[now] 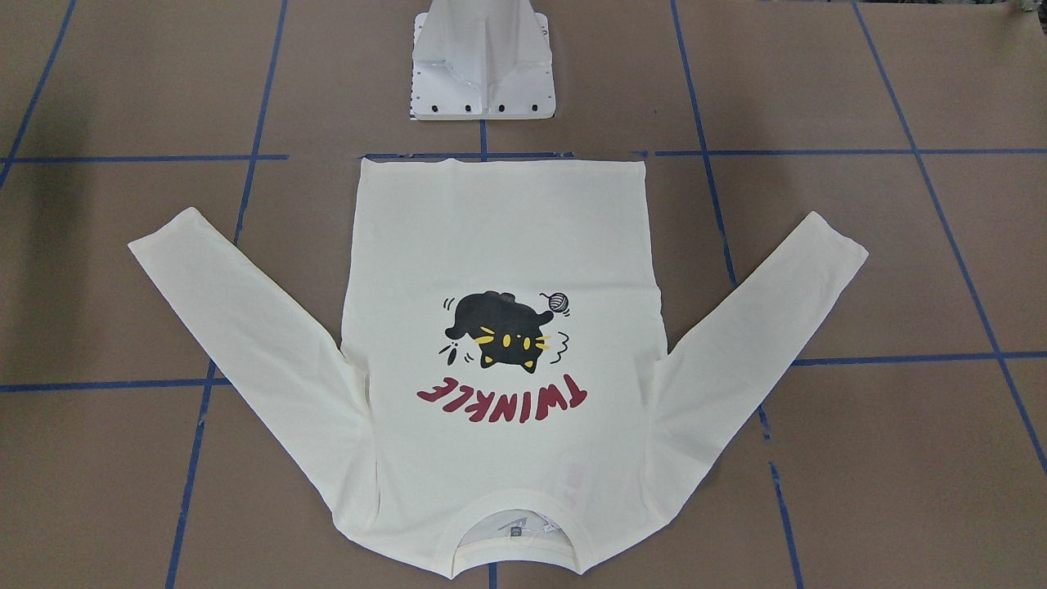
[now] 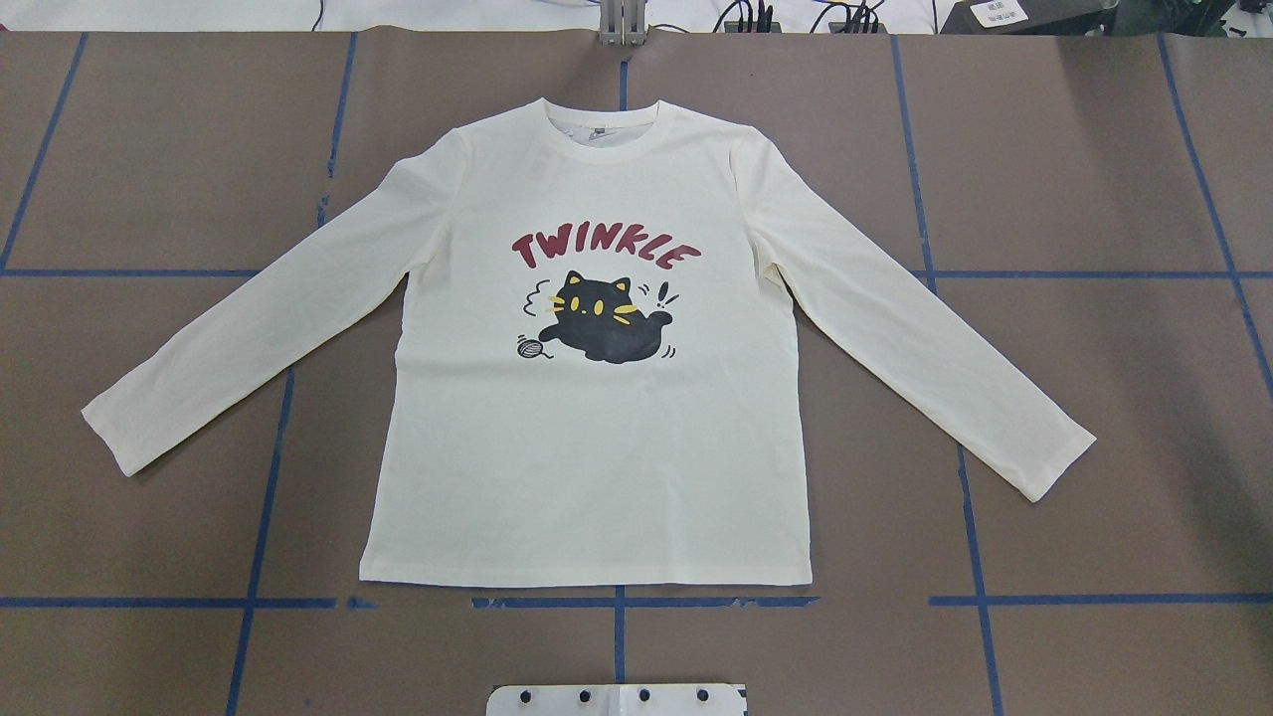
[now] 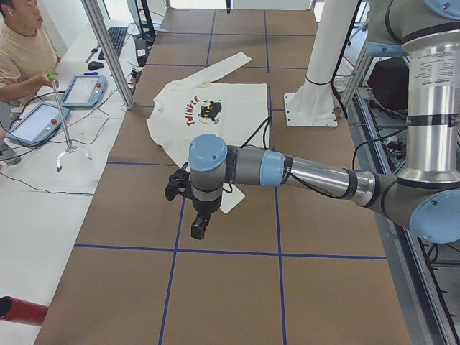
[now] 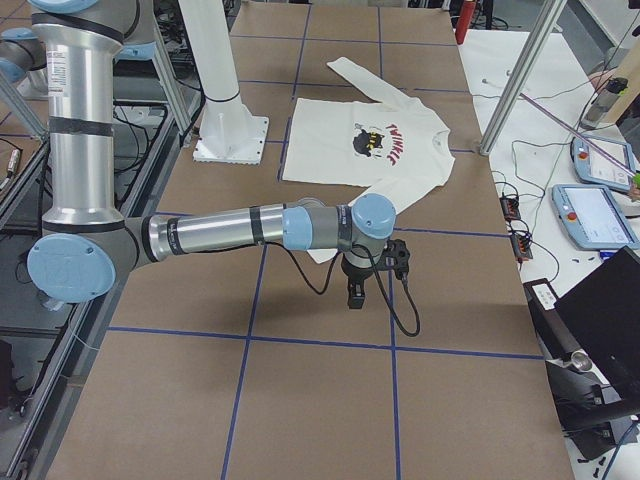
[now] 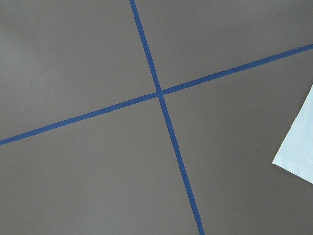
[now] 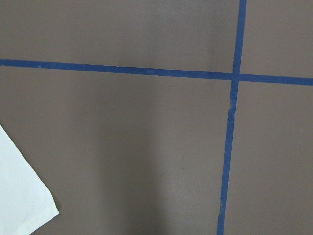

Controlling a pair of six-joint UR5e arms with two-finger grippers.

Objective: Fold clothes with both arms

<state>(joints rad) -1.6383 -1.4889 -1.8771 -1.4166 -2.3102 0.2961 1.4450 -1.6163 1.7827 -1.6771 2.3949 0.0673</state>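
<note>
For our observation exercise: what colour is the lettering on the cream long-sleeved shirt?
Dark red "TWINKLE" lettering, clearest in the overhead exterior view.

Shirt [image 2: 597, 447] front: "TWINKLE" in red capitals, arched over the black cat print [image 2: 602, 320]; reads upside down in the front-facing view. Printed label [image 3: 436, 72] on left arm [image 3: 316, 176] tube too small to read; neck tag [image 2: 597, 132] likewise.
</note>
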